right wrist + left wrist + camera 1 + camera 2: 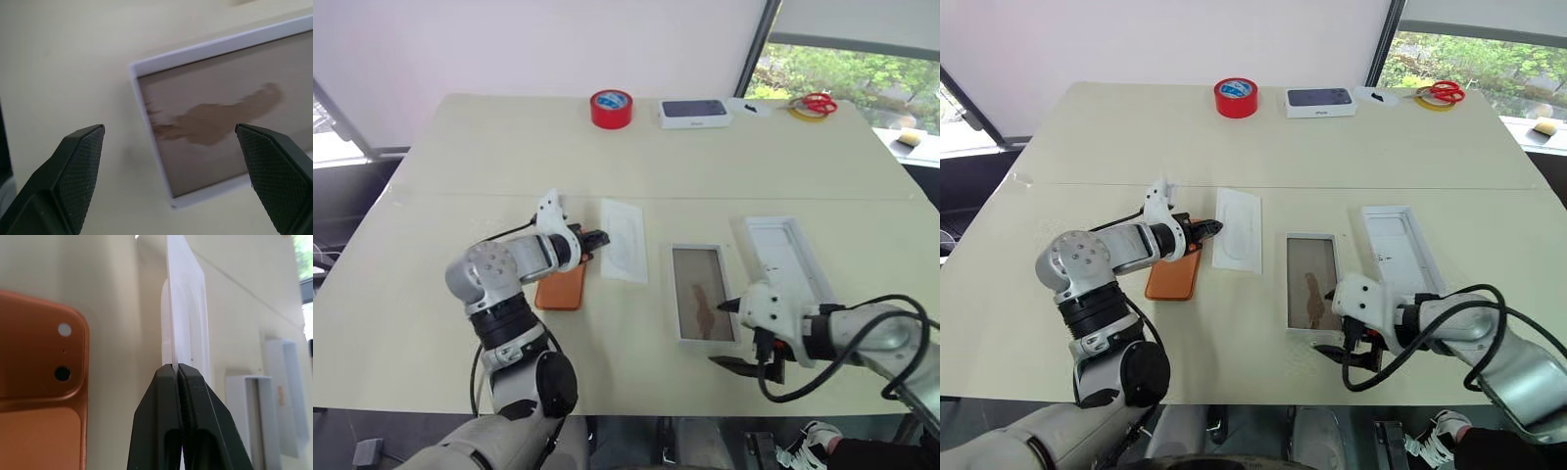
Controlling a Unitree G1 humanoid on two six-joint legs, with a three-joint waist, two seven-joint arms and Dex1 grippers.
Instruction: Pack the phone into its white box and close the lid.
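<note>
Pinching the left edge of a thin white card (pixel 625 240), the left gripper (pixel 596 238) is clenched on it, fingertips (pixel 178 377) pressed together. Just beside that gripper, toward the robot, lies the phone (pixel 562 285), camera side up, its long axis running away from the robot. The right gripper (pixel 736 333) hangs with jaws spread wide over the near corner of the white box (pixel 703 293). Beyond that gripper lies the lid (pixel 785 257), parallel to the box. Red tape (pixel 611 108), another box (pixel 694 114) and scissors (pixel 817 102) sit far off.
</note>
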